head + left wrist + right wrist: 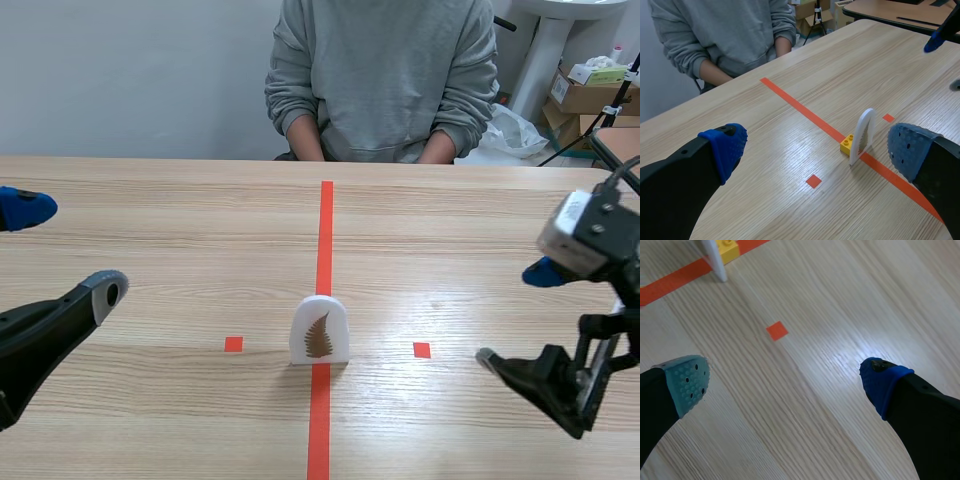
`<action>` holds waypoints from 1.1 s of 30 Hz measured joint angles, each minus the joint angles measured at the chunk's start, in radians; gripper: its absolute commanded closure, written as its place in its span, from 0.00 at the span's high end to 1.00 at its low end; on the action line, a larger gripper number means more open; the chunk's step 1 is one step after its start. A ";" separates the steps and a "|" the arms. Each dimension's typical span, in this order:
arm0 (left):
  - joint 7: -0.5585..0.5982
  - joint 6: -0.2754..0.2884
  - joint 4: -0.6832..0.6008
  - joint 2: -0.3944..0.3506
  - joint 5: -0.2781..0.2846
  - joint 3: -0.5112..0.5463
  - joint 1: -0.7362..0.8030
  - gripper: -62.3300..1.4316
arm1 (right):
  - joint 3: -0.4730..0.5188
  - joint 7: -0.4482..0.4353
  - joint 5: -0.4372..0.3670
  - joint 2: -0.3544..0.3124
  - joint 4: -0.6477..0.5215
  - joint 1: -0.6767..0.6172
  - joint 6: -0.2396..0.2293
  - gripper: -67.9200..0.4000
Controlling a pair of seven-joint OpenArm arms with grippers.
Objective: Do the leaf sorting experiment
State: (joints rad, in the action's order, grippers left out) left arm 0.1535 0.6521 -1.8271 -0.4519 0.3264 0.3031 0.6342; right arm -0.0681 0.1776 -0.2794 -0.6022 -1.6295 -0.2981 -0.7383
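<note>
White arched card [319, 329] with a brown fern leaf stands upright on the red tape line [325, 230], yellow brick [847, 144] at its back. Left gripper [817, 150]: fingers wide apart, holding nothing, card just ahead. Right gripper [785, 382]: spread wide too, touching nothing, above the table [200, 230].

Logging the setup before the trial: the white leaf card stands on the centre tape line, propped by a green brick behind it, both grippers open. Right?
Not quite: the brick is yellow, not green, as the left wrist view shows. The white leaf card does stand on the centre tape line, and the left gripper and right gripper are open.
</note>
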 measured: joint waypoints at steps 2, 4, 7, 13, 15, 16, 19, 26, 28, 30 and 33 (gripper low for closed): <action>0.000 0.000 0.000 0.000 0.000 0.000 0.000 0.97 | -0.058 0.000 0.028 0.001 0.025 0.043 0.000 0.92; 0.000 0.000 0.000 0.000 0.000 0.000 0.000 0.97 | -0.112 -0.001 0.050 0.001 0.042 0.087 0.000 0.92; 0.000 0.000 0.000 0.000 0.000 0.000 0.000 0.97 | -0.186 -0.020 0.089 0.001 0.055 0.147 0.000 0.92; 0.000 0.000 0.000 0.000 0.000 0.000 0.000 0.97 | -0.296 -0.069 0.112 0.001 0.126 0.261 0.000 0.92; 0.000 0.000 0.000 0.000 0.000 0.000 0.000 0.97 | -0.325 -0.093 0.127 0.002 0.164 0.300 0.001 0.92; 0.000 0.000 0.000 0.000 0.000 0.000 0.000 0.97 | -0.339 -0.107 0.130 0.004 0.185 0.319 0.001 0.92; 0.000 0.000 0.000 0.000 0.000 0.000 0.000 0.97 | -0.378 -0.159 0.130 0.018 0.242 0.367 0.001 0.92; 0.000 0.000 0.000 0.000 0.000 0.000 0.000 0.97 | -0.463 -0.237 0.132 0.090 0.333 0.442 0.001 0.90; 0.000 0.000 0.000 0.000 0.000 0.000 0.000 0.97 | -0.489 -0.253 0.143 0.105 0.352 0.455 0.000 0.87; 0.000 0.000 0.000 0.000 0.000 0.000 0.000 0.97 | -0.513 -0.270 0.167 0.121 0.368 0.465 0.000 0.82; 0.000 0.000 0.000 0.000 0.000 0.000 0.000 0.97 | -0.540 -0.270 0.206 0.143 0.386 0.477 0.000 0.79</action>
State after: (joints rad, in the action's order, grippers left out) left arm 0.1535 0.6521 -1.8271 -0.4519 0.3264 0.3031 0.6342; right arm -0.6083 -0.0925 -0.0734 -0.4595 -1.2438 0.1787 -0.7380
